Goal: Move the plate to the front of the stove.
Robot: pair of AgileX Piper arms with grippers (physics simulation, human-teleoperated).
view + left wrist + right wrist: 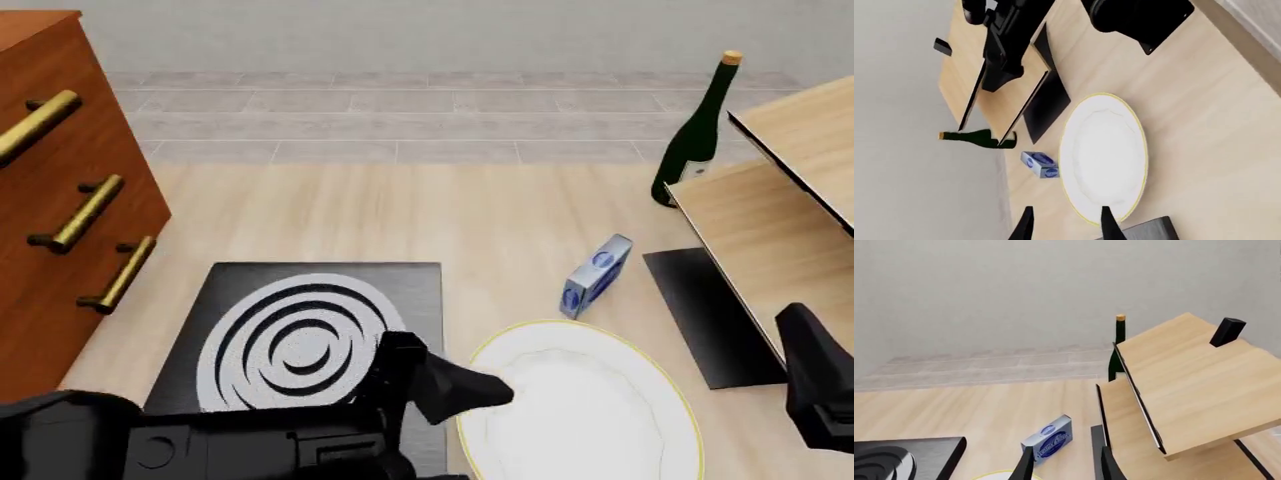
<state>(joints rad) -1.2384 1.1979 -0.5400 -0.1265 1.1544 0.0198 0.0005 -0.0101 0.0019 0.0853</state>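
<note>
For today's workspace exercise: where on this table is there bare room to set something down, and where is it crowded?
Bare wood lies beyond the stove and plate, from the dresser across to the bottle. It is crowded near the plate: blue box, black mat, wooden shelf, and left gripper.

No legible text anywhere. Small blue-and-white box (1048, 441) carries dark blue oval logo with white lettering, too blurred to read in right wrist, front (595, 274) or left wrist view (1040, 164). Green bottle (697, 132) shows pale label patch near base, no readable print.
</note>
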